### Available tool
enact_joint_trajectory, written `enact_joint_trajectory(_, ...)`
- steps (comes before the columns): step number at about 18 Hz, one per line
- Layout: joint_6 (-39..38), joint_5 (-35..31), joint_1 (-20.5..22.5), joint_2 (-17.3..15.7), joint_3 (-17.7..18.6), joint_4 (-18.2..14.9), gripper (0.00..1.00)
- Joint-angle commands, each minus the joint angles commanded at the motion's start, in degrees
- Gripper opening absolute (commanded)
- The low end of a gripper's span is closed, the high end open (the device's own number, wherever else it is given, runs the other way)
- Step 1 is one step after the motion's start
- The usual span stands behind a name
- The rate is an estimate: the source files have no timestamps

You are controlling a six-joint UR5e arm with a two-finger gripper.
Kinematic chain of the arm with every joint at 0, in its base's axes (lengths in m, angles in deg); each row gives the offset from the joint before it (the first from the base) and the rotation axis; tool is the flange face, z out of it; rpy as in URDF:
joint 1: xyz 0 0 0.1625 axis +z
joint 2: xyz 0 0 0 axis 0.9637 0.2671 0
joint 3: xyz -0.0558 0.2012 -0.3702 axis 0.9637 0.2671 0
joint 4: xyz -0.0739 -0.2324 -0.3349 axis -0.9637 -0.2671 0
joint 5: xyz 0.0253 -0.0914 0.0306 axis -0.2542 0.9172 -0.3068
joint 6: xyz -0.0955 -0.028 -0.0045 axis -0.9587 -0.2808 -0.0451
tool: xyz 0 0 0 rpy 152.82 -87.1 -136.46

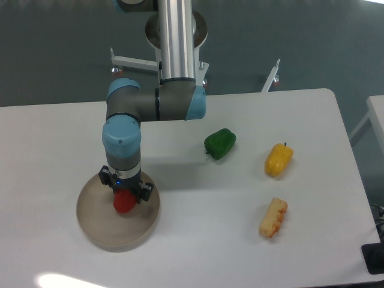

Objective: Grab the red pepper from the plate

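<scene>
Red pepper (123, 203) sits on the plate (96, 231), right under your pincer (126, 193). You cannot tell if it grips yet. Next, squeeze and lift straight up.

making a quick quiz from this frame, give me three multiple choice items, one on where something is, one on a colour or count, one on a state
1. Where is the red pepper?
A. over the plate, under the gripper
B. beside the yellow pepper
C. at the table's far right edge

2. How many peppers are in view?
A. one
B. three
C. five

3. How does the green pepper lie?
A. on the plate
B. held by the gripper
C. on the bare table, apart from the arm

Answers:
1. A, the red shape sits directly below the gripper, within the plate's rim.
2. B, one red, one green, one yellow; the pale piece with orange-red spots near the front is not a pepper.
3. C, it rests on the white tabletop with nothing touching it.
</scene>
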Motion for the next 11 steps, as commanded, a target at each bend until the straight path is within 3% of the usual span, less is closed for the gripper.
enact_joint_trajectory(7, 4.5, 0.1, 0.6, -2.5, -1.0, -1.1, 0.6)
enact_joint_trajectory(9, 8.5, 0.0, 3.0, -3.9, -1.1, -1.4, 0.6)
enact_joint_trajectory(11, 12.6, 0.0, 5.3, -4.6, -2.0, -4.1, 0.6)
